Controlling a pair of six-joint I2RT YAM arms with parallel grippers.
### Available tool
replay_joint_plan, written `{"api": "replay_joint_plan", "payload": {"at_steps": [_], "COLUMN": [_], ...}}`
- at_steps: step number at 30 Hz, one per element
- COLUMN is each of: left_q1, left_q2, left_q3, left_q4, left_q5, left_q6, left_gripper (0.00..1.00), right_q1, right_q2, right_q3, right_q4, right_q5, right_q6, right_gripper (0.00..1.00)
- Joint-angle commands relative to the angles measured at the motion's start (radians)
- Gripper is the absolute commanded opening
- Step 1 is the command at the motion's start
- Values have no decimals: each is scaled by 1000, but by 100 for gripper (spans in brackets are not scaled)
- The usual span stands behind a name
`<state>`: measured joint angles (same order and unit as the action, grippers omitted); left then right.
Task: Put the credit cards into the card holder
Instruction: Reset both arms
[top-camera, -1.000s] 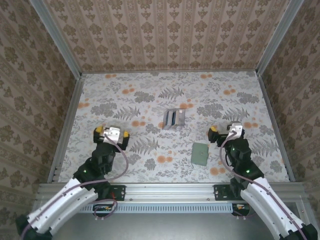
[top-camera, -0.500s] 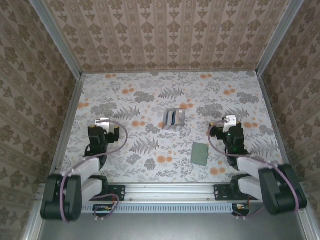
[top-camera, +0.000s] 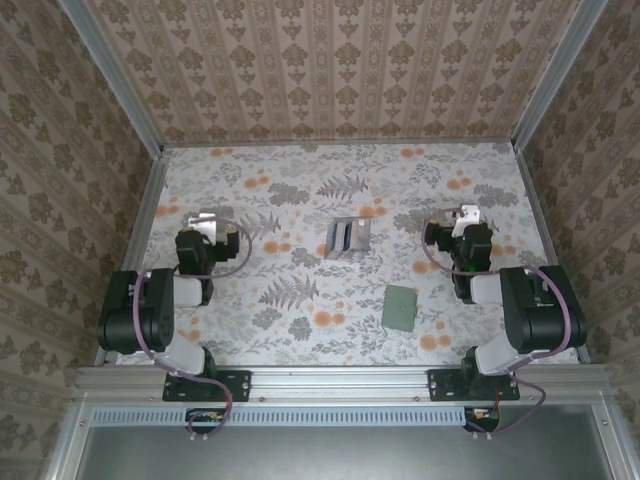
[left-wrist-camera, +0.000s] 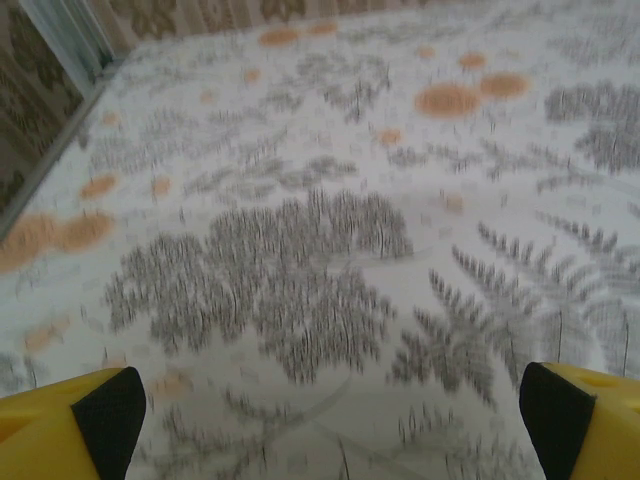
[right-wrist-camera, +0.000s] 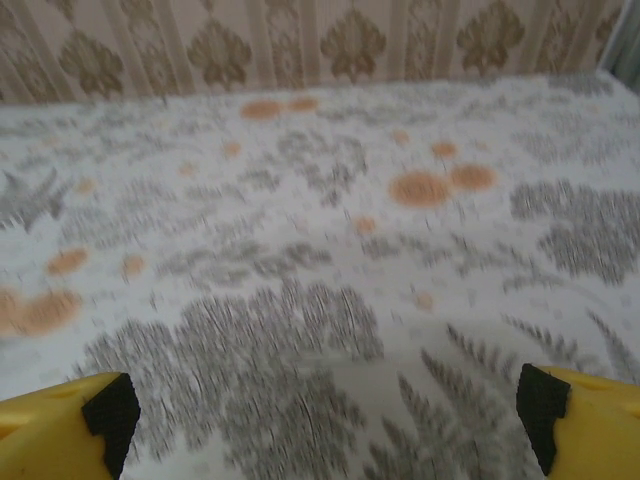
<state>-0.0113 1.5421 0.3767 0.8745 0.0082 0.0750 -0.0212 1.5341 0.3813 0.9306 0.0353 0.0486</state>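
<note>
Credit card (top-camera: 402, 307) lying clear of card holder (top-camera: 346, 238), left pincer (left-wrist-camera: 330, 430), right pincer (right-wrist-camera: 325, 420) both spread wide, empty

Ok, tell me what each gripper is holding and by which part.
Nothing is held. The left gripper and the right gripper are both open, with bare floral cloth between their jaws; the credit card lies on the cloth, untouched.

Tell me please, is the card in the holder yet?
Out: the credit card lies flat on the cloth, apart from the card holder.

Even soft lighting, faint shadows, both wrist views motion-blurred
</note>
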Motion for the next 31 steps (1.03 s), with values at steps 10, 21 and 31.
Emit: {"api": "replay_joint_plan", "payload": {"at_steps": [10, 21, 31], "left_q1": [-9, -8, -8], "left_q2": [-9, -9, -9], "left_q3": [31, 32, 32], "left_q4": [-31, -32, -34], "left_q5": [-15, -12, -13], "left_q6": [-18, -19, -20], "left_gripper": [100, 100, 100], "right_q1": [13, 35, 55], "right_q2": [-5, -4, -9], "right_q3": [17, 24, 16], "right_q4": [-58, -70, -60], "right_q5": [-6, 32, 52], "right_q6": [4, -13, -32], "right_gripper": [100, 100, 100]}}
